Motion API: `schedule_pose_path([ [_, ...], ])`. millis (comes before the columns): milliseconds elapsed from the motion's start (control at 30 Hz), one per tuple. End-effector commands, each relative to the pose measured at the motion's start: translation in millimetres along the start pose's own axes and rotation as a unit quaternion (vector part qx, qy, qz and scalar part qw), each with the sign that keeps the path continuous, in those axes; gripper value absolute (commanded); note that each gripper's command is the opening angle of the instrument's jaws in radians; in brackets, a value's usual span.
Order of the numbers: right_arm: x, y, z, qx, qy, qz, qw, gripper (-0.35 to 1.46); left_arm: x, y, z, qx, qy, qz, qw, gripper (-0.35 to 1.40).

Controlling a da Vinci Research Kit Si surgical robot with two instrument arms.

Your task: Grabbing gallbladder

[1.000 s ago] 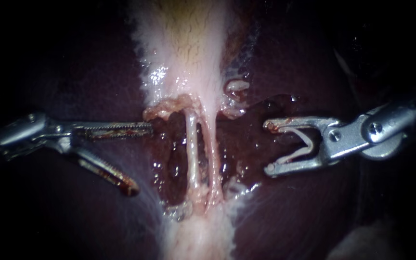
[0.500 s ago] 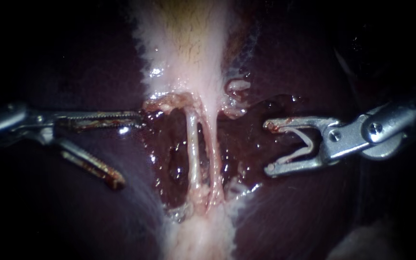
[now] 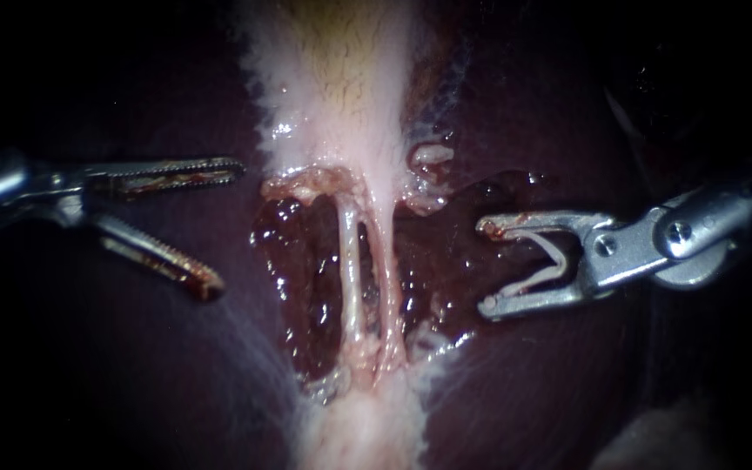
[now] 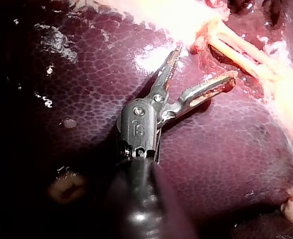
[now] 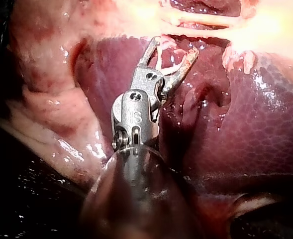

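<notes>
The gallbladder [image 3: 341,87] is the pale pink tissue running down the middle of the endoscope view. Below it two thin pale tubes [image 3: 352,270] cross a raw red pocket in the dark liver [image 3: 132,365]. My left instrument [image 3: 228,224] hangs over the liver left of the gallbladder's edge, its toothed jaws open, holding nothing and clear of the tissue. In the left wrist view the left instrument [image 4: 204,64] points at the gallbladder's edge [image 4: 186,20]. My right instrument [image 3: 486,267] sits right of the tubes, its jaws spread around a white clip [image 3: 543,259].
Small pink tissue tags [image 3: 428,157] sit right of the gallbladder. More pale tissue [image 3: 359,426] continues below the tubes. In the right wrist view my right instrument [image 5: 173,46] carries the clip [image 5: 167,62] over wet liver [image 5: 255,114], with pale folded tissue [image 5: 51,109] beside its shaft.
My left instrument has drawn back to the left and upward, away from the tissue beside the tubes, with its jaws still open. The right instrument has not moved.
</notes>
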Motion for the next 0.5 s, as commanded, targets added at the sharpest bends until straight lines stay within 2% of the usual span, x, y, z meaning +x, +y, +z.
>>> schedule_pose_path([
  [33, 0.0, 0.0, 0.0, 0.000, 0.000, 0.000, 1.0000, 0.49, 0.1, -0.1, 0.3, 0.001, 0.001, 0.008, 1.0000, 0.76],
  [200, 0.0, 0.0, 0.0, 0.000, 0.000, 0.000, 1.0000, 0.49, 1.0, -0.4, 1.7, 0.012, 0.000, 0.036, 0.9993, 0.64],
  [267, 0.0, 0.0, 0.0, 0.000, 0.000, 0.000, 1.0000, 0.49, 1.2, -0.4, 2.3, 0.016, 0.000, 0.052, 0.9985, 0.56],
  [500, 0.0, 0.0, 0.1, 0.000, 0.000, 0.000, 1.0000, 0.49, 1.8, -0.5, 4.2, 0.033, -0.004, 0.086, 0.9957, 0.32],
])
